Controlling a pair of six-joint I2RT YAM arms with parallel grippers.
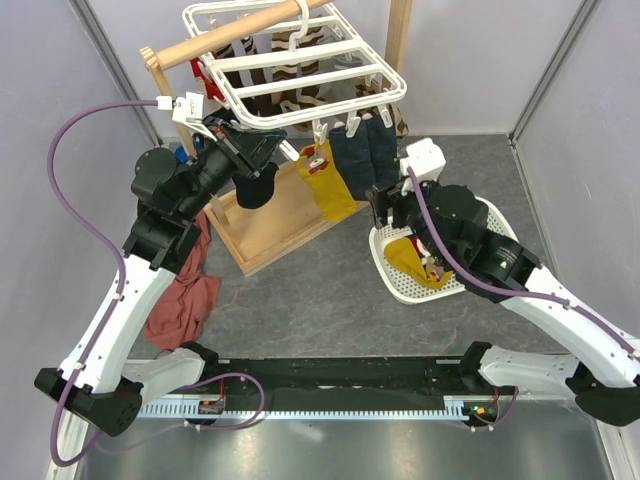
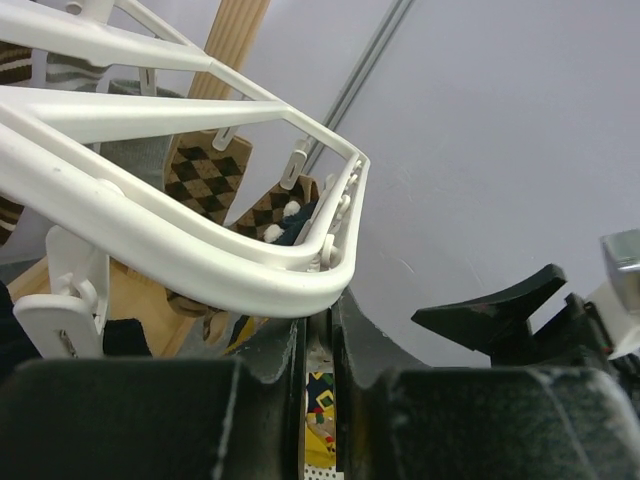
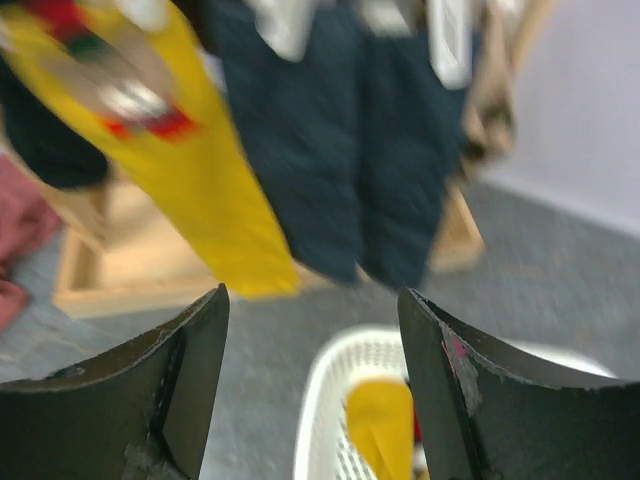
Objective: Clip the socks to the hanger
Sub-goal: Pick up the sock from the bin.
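Well, the hanger (image 2: pixel 150 220) only hangs, I think. My left fingers (image 2: pixel 318 340) are pressed nearly together under its corner, and a tug could swing it and shake the navy socks (image 3: pixel 330 150) off. My right fingers (image 3: pixel 312 310) are spread wide and empty. A yellow sock (image 1: pixel 415 262) lies in the basket (image 1: pixel 400 290) just below them.

White hanger (image 1: pixel 300 75) holds two navy socks (image 1: pixel 362 150) and one yellow sock (image 1: pixel 330 185) clipped; the other yellow sock (image 1: pixel 415 262) lies loose
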